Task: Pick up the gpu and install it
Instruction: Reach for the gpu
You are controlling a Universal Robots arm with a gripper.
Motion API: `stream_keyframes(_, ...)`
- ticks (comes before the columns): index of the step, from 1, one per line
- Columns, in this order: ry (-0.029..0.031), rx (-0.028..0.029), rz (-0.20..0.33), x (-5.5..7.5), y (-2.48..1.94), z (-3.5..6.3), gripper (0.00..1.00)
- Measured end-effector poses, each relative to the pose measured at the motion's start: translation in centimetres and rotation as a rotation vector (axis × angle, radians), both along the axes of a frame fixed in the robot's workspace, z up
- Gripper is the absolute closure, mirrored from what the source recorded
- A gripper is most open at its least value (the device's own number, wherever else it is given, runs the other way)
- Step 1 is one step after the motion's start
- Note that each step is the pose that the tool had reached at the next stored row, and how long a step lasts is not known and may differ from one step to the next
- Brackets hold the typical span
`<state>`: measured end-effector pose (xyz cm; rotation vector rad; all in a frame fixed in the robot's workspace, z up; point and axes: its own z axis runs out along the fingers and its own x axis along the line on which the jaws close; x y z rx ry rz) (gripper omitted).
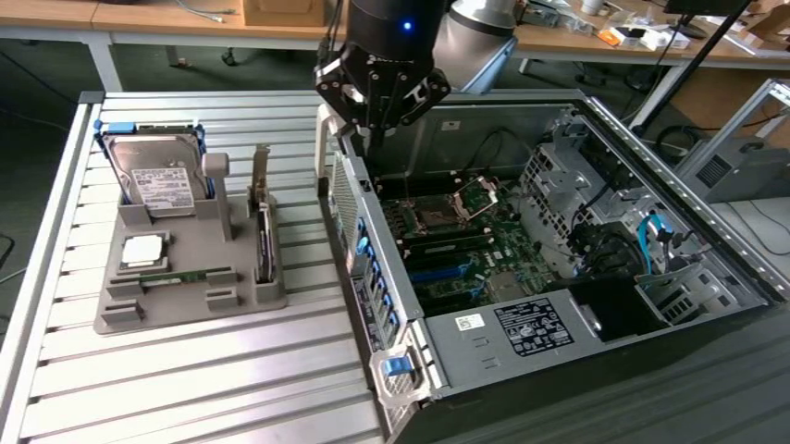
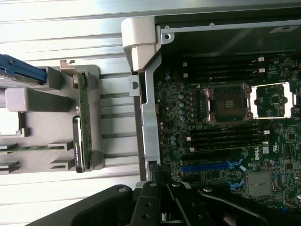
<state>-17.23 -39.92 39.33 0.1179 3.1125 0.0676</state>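
Note:
The gpu (image 1: 263,231) stands on edge in a slot of the grey holder (image 1: 185,310), its silver bracket pointing up at the far end. In the wrist view the gpu (image 2: 83,117) appears edge-on as a thin green strip with a dark end. My gripper (image 1: 369,139) hangs over the rear wall of the open computer case (image 1: 370,268), to the exterior view's right of the gpu and apart from it. The gripper (image 2: 163,182) is shut, with nothing between its fingers.
The holder also carries a hard drive (image 1: 158,180), a CPU (image 1: 142,250) and a RAM stick (image 1: 185,276). Inside the case lies the motherboard (image 2: 221,141) with a blue expansion slot (image 2: 207,167). Everything rests on a slatted metal table (image 1: 185,388).

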Motion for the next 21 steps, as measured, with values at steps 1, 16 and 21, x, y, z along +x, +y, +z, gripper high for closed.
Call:
stream_keyframes(1,0.0000,0.0000,0.000,-0.02,0.00,0.00,0.89)
stream_keyframes(16,0.0000,0.0000,0.000,-0.55,0.00,0.00,0.89)
stream_keyframes(21,0.0000,0.0001,0.000,-0.72,0.00,0.00,0.89)
